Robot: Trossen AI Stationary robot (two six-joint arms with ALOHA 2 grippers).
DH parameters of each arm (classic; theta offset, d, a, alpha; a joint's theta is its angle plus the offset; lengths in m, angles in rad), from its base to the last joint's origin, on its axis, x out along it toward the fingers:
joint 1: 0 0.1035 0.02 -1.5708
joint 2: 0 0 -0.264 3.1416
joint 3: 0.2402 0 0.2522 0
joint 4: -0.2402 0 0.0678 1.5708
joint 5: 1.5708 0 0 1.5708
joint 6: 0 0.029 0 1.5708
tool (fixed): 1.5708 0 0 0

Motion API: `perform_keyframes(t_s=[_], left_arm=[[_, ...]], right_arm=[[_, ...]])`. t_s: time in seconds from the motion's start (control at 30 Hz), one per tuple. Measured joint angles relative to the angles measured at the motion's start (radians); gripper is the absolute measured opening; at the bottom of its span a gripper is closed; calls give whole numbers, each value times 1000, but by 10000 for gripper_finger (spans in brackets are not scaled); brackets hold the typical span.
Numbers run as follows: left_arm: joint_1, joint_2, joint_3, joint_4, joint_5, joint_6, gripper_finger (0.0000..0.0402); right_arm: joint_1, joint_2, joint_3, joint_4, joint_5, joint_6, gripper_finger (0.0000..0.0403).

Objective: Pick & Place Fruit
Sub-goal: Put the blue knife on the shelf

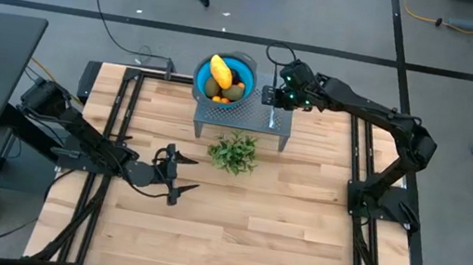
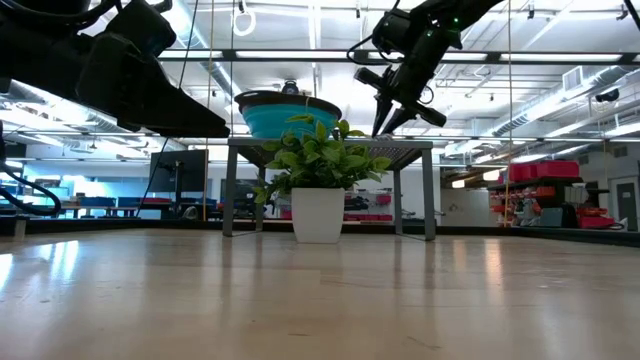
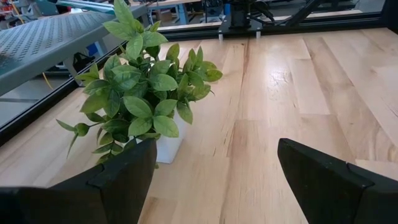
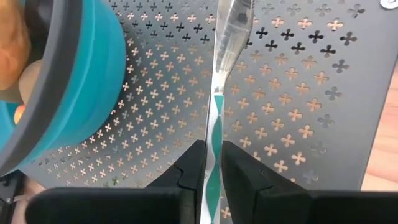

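Right gripper [image 4: 212, 169]: dark fingers pinched on a thin flat knife [image 4: 225, 43] (pale translucent blade, teal-and-white handle between the pads); the blade lies flat on the grey perforated metal stand [image 1: 240, 119], clover-shaped holes across its top. Just beside the gripper on that stand sits a round blue bowl [image 1: 247, 64] with a dark rim; the fruit [image 1: 223, 72] is inside it, a smooth yellow oblong on top, small orange pieces and an olive oval beneath. Past the stand's front edge, on the pale wood-plank table [image 1: 279, 224], a leafy plant [image 1: 234, 152] in a white pot. Left gripper [image 1: 176, 175]: jaws spread wide and empty, held well above the planks, near the plant, well apart from the bowl.
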Motion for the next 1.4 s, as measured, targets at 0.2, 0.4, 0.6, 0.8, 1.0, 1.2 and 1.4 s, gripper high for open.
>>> perform_keyframes(t_s=[0.2, 0.4, 0.6, 0.8, 1.0, 1.2, 1.4], left_arm=[[0, 0, 0, 0, 0, 0, 343], [0, 0, 0, 0, 0, 0, 343], [0, 0, 0, 0, 0, 0, 343], [0, 0, 0, 0, 0, 0, 343], [0, 0, 0, -1, 0, 0, 343], [0, 0, 0, -1, 0, 0, 343], [0, 0, 0, -1, 0, -4, 343]], right_arm=[[0, 0, 0, -4, 0, -11, 55], [0, 0, 0, -5, 0, -22, 56], [0, 0, 0, -5, 0, -36, 77], [0, 0, 0, -3, 0, -32, 114], [1, 0, 0, 4, -11, -8, 126], [17, 0, 0, -8, -71, -57, 127], [72, 0, 0, -28, -61, -78, 127]])
